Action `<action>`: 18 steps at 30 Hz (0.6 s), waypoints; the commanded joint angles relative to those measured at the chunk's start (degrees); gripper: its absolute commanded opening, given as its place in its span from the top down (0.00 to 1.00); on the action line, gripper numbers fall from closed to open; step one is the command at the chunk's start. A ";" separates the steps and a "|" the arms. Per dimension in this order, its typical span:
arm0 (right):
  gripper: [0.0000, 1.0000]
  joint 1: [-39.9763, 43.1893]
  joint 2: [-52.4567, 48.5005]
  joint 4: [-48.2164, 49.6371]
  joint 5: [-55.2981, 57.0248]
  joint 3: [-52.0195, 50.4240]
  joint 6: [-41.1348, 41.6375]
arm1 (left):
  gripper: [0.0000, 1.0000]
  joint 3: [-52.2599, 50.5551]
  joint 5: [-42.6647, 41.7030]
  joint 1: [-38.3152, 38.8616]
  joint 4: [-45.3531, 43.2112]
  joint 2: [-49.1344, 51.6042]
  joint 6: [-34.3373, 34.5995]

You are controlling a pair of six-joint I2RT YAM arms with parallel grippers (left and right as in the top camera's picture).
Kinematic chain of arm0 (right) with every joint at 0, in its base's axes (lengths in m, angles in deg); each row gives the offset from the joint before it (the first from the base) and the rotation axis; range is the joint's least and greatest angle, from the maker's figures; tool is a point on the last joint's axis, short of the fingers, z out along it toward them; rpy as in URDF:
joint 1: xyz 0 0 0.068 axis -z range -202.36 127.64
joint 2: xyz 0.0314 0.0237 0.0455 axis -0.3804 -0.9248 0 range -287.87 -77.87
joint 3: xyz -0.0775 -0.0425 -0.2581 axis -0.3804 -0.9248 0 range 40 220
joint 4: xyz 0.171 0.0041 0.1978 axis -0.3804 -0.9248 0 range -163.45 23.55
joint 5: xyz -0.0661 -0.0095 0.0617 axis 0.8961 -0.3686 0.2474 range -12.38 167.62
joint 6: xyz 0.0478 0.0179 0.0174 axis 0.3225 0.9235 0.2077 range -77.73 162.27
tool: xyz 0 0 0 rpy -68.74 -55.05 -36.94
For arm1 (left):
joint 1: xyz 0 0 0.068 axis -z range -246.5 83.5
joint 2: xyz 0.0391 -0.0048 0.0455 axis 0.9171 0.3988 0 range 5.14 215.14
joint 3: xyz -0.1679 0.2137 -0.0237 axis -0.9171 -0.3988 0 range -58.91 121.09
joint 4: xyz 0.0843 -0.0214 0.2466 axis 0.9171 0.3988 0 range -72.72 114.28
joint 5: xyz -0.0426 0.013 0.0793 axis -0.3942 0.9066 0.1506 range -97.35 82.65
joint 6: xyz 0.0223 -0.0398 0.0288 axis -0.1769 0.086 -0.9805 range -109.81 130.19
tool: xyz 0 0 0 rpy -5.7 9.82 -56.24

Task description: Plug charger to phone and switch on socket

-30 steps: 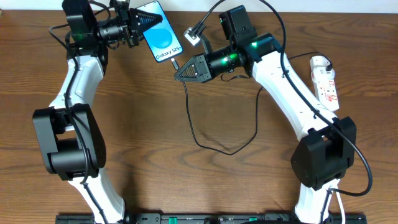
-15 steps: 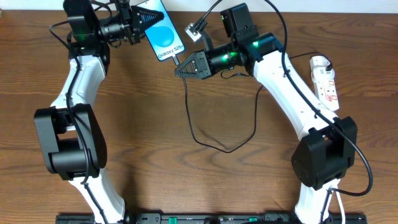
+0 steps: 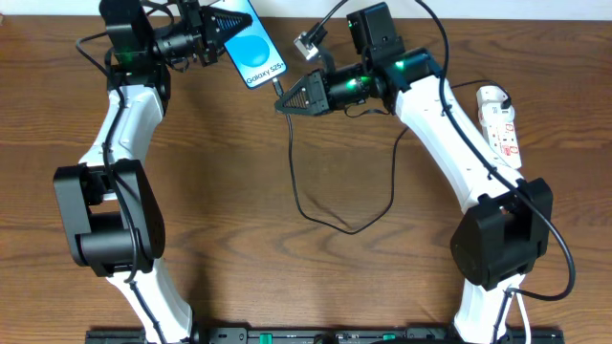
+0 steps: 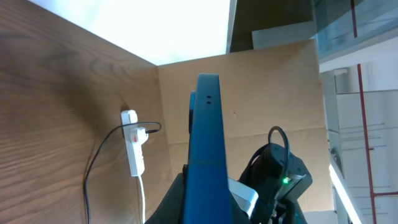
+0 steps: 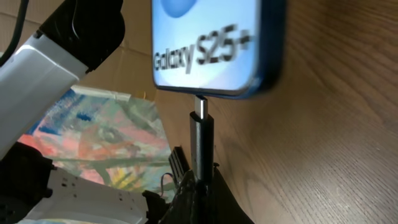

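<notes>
The charger [image 5: 201,140] is clamped at its plug by the right gripper [image 3: 283,101]. Its metal tip is set at the port in the bottom edge of the phone [image 3: 254,50]; how deep it sits cannot be told. The phone is grasped at its other end by the left gripper [image 3: 228,23]. The socket [image 3: 501,122] is seen well apart, to the right of the right arm.

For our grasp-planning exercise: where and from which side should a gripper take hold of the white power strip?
Probably from above, jaws across the narrow width of the power strip, on the half away from its rounded end: it lies flat, long and slim, and a plug sits near that rounded end.
</notes>
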 commanded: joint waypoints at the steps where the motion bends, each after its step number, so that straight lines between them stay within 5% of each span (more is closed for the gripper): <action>1: 0.99 0.52 1.09 0.09 -1.70 -0.07 1.42 | 0.93 0.87 0.13 0.13 -0.57 -1.09 1.20; 18: 0.99 0.50 1.09 -0.04 -2.03 -0.07 1.42 | 0.92 0.87 0.33 0.15 -0.57 -1.09 1.16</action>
